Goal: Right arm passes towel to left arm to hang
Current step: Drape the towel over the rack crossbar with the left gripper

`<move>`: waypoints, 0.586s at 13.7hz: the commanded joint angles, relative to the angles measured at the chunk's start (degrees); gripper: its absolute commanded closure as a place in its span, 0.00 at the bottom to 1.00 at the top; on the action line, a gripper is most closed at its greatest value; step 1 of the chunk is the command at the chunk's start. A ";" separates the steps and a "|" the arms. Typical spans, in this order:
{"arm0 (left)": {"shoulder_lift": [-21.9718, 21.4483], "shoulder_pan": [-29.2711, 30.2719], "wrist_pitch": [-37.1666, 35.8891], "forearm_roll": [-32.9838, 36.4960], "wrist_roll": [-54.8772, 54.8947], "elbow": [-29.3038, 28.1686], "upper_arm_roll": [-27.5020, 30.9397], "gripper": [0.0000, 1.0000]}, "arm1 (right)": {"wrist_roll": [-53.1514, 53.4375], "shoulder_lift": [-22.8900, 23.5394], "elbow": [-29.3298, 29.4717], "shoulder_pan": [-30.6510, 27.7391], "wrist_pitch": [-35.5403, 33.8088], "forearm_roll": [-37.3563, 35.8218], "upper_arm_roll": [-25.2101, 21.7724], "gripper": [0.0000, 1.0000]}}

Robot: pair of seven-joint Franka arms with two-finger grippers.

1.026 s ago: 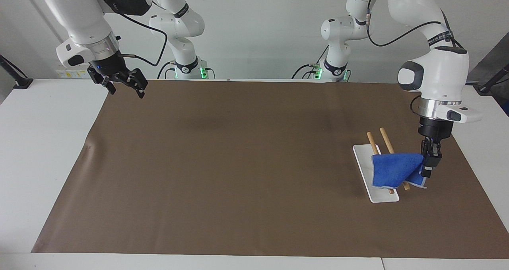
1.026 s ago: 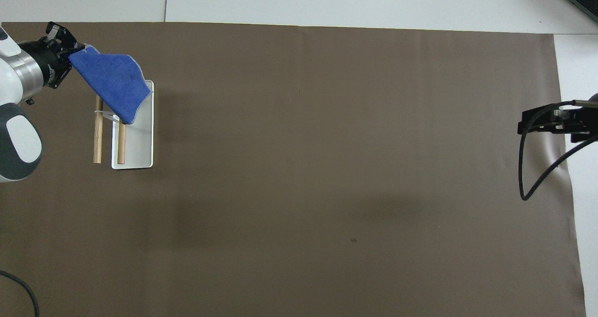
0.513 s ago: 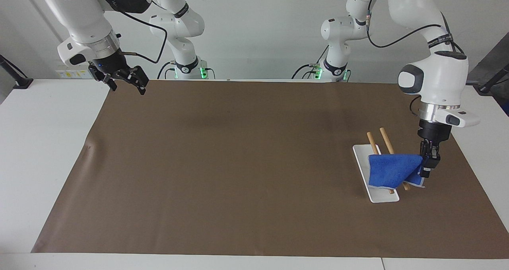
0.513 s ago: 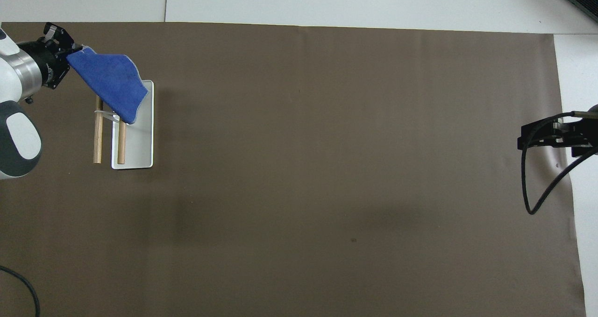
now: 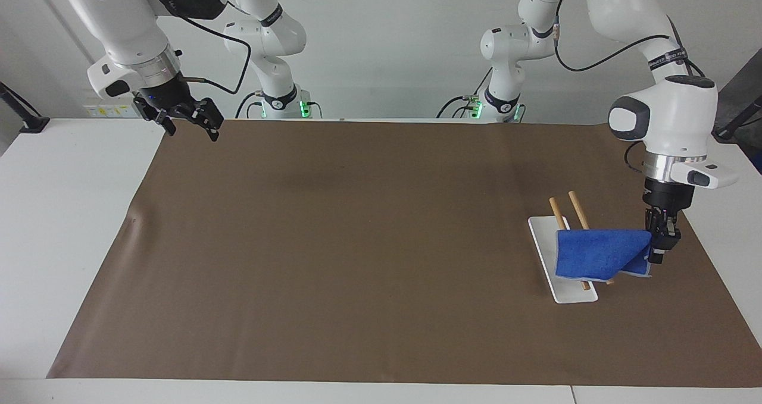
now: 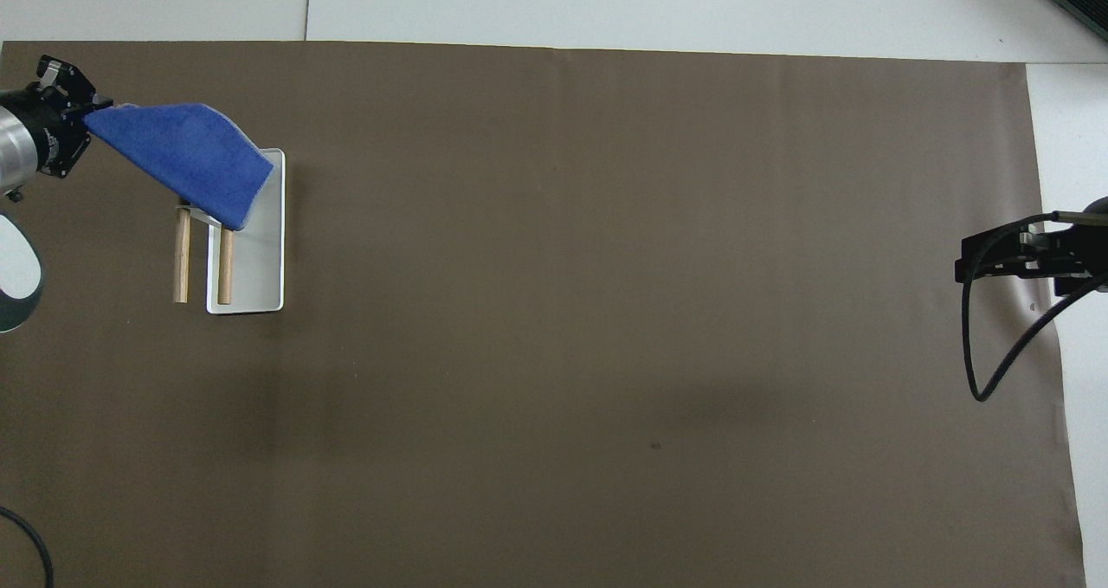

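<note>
Because the towel [image 5: 601,254] is already clamped by one corner in the left gripper [image 5: 657,250], the handover stage can be judged complete and only the hanging stage is open. In the facing view the towel sits at the lower right of the frame, draped across the two wooden rails [image 5: 578,210] of a small rack on a white base [image 5: 543,237]; the gripped corner is pulled out to the right of the rails. In the overhead view the same cloth [image 6: 182,159] appears at the upper left of the frame, stretched from the left gripper [image 6: 82,116] over the upper ends of the rails [image 6: 225,268] and the base [image 6: 264,263]. The left gripper is clenched on the towel corner. The right gripper [image 5: 187,121] is at the upper left of the facing view, over the edge of the brown mat [image 5: 357,243], with its fingers spread and nothing held; the right arm waits. Remaining work, by judgement: settle the cloth evenly over the rails, release the corner, and withdraw.
</note>
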 commanded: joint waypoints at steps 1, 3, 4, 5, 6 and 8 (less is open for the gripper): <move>-0.34 0.04 -1.53 -0.83 0.44 -0.20 0.17 1.00 | -1.09 -1.29 -1.49 -0.33 0.61 1.13 0.11 0.00; -0.78 -0.05 -3.98 -0.31 0.52 -0.20 0.96 1.00 | -1.09 -1.29 -1.49 -0.33 0.61 1.13 0.11 0.00; -0.87 -0.05 -4.95 -0.22 1.13 -0.28 1.05 1.00 | -1.09 -1.29 -1.49 -0.33 0.61 1.13 0.11 0.00; -1.13 -0.05 -5.22 -0.22 1.84 -0.46 1.49 1.00 | -1.09 -1.29 -1.49 -0.33 0.61 1.13 0.11 0.00; -1.13 -0.05 -5.31 -0.22 2.02 -0.64 1.84 1.00 | -1.09 -1.29 -1.49 -0.33 0.61 1.13 0.11 0.00; -1.39 0.04 -6.80 -0.22 2.11 -0.73 2.28 0.97 | -1.09 -1.29 -1.49 -0.33 0.61 1.13 0.11 0.00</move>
